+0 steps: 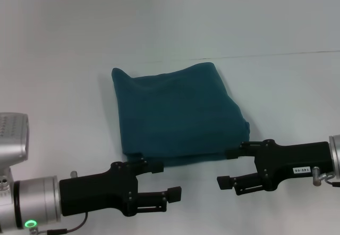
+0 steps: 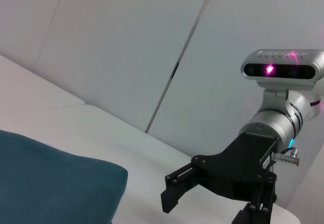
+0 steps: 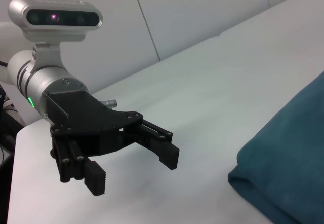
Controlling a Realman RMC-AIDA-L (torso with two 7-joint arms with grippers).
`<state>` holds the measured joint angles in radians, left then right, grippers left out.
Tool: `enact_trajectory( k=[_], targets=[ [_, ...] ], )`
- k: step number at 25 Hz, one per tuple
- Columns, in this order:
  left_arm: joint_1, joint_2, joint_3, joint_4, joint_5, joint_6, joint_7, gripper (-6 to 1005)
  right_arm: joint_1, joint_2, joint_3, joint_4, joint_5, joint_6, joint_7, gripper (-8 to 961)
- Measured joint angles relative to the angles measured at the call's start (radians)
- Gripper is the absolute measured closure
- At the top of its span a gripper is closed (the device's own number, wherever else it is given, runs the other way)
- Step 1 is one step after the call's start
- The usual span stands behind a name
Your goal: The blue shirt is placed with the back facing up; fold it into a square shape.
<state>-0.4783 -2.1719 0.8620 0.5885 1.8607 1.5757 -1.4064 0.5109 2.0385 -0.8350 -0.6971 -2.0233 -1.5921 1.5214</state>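
The blue shirt lies folded into a rough square of stacked layers in the middle of the white table. Its near edge sits just beyond both grippers. My left gripper hovers at the shirt's near left corner, open, with nothing between its fingers. My right gripper hovers at the near right corner, also open and empty. The left wrist view shows a corner of the shirt and the right gripper opposite. In the right wrist view the left gripper faces the shirt's folded edge.
A thin seam crosses the table behind the shirt. Bare white tabletop surrounds the shirt on all sides. A pale wall of panels rises behind the table in the wrist views.
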Motion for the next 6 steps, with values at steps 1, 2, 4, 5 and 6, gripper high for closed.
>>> enact_trajectory(
  k=[1, 2, 4, 5, 6],
  targets=[
    [0.000, 0.000, 0.000, -0.001, 0.000, 0.001, 0.000, 111, 0.000, 0.001, -0.001, 0.000, 0.000, 0.000, 0.000, 15],
    [0.000, 0.000, 0.000, -0.003, 0.000, 0.001, 0.000, 111, 0.000, 0.001, -0.001, 0.001, 0.000, 0.000, 0.000, 15],
    [-0.002, 0.000, 0.000, -0.008, 0.000, 0.003, 0.000, 111, 0.000, 0.002, -0.002, 0.001, 0.000, -0.002, 0.000, 15],
    [-0.003, 0.000, 0.000, -0.009, 0.001, 0.004, 0.000, 111, 0.000, 0.002, -0.002, 0.001, 0.000, -0.004, 0.000, 15],
    [-0.003, 0.000, 0.000, -0.010, 0.001, 0.004, 0.000, 111, 0.000, 0.003, -0.002, 0.001, 0.000, -0.005, 0.000, 15]
  ],
)
